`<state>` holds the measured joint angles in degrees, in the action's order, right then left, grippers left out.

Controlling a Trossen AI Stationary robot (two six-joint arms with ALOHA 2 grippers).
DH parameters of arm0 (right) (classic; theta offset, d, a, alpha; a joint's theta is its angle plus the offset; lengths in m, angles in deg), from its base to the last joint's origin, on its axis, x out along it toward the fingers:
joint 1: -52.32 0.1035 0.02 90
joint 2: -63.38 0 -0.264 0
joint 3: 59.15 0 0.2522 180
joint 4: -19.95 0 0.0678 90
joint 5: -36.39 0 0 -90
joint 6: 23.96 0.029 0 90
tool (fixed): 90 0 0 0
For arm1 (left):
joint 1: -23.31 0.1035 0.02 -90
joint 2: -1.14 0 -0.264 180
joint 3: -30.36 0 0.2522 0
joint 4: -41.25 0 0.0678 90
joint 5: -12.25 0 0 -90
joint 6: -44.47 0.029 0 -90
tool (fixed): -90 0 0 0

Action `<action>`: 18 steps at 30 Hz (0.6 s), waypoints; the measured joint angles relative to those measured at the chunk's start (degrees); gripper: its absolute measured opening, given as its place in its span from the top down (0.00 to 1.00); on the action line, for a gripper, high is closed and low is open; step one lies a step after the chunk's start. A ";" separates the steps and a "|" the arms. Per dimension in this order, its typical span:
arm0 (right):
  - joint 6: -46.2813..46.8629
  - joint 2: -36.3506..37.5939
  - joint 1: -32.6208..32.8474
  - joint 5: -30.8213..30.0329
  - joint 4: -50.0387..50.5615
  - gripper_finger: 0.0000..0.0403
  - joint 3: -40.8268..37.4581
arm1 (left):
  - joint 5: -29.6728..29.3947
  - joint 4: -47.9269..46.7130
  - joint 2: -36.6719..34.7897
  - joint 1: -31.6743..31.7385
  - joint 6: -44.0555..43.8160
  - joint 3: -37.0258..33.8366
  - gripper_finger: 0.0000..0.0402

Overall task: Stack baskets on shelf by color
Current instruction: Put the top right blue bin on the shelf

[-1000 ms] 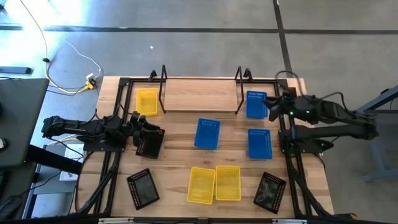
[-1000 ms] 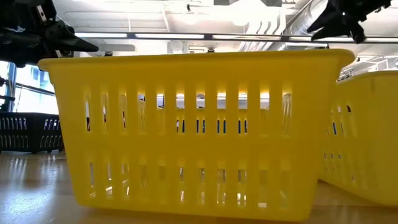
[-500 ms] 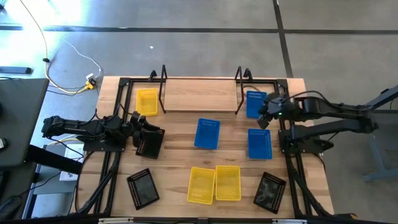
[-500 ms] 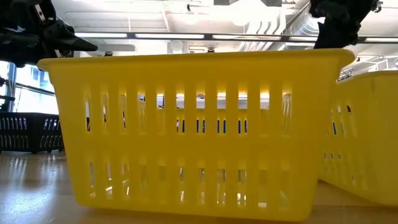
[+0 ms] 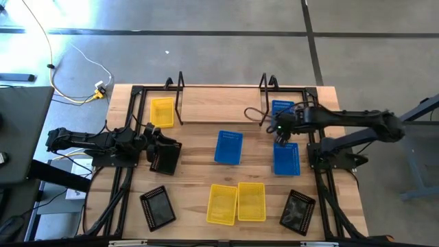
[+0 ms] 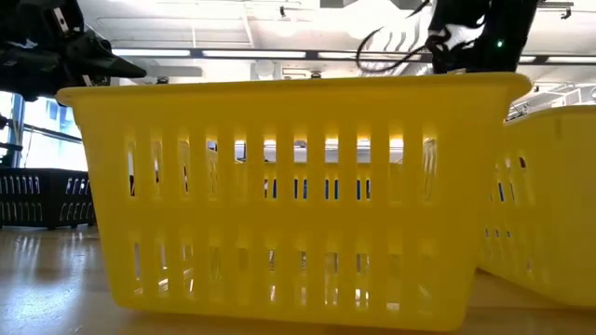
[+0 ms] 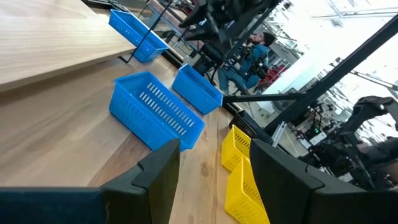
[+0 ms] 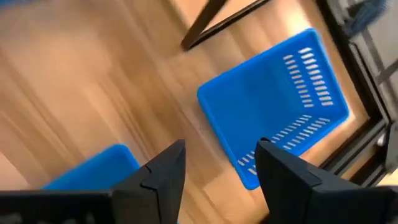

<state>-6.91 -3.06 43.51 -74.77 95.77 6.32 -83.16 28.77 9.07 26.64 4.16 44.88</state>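
Looking down from above: nothing on the shelf [image 5: 219, 104] yet, all nine baskets on the table, every stack left to build; right gripper [image 5: 280, 133] empty, fingers apart, between two blue baskets [image 5: 285, 158]; left gripper [image 5: 163, 146] just over a black basket [image 5: 165, 159], also apart. Through the right wrist: one blue basket [image 8: 277, 99] beyond spread fingers, another nearer, neither touched.

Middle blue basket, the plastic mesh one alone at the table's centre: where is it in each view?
High view: blue plastic mesh basket, table centre.
Left wrist view: nearest blue one.
Low view: hidden behind yellow plastic baskets.
Right wrist view: cannot tell which.
Shared landmark: yellow plastic baskets.
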 joint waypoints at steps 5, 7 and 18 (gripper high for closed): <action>-11.91 -3.67 0.16 0.15 -0.02 0.56 -0.02 | 0.02 0.00 0.00 0.00 0.00 0.00 0.54; -16.06 -4.49 0.19 -0.02 -0.03 0.56 -0.02 | 0.02 0.00 0.00 0.00 0.00 0.00 0.54; -21.58 -5.26 0.14 0.37 -3.41 0.56 -0.02 | 0.02 0.00 0.00 0.00 0.02 0.00 0.54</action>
<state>-28.50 -8.33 43.65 -74.40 92.36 6.29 -83.13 28.77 9.07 26.64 4.18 44.88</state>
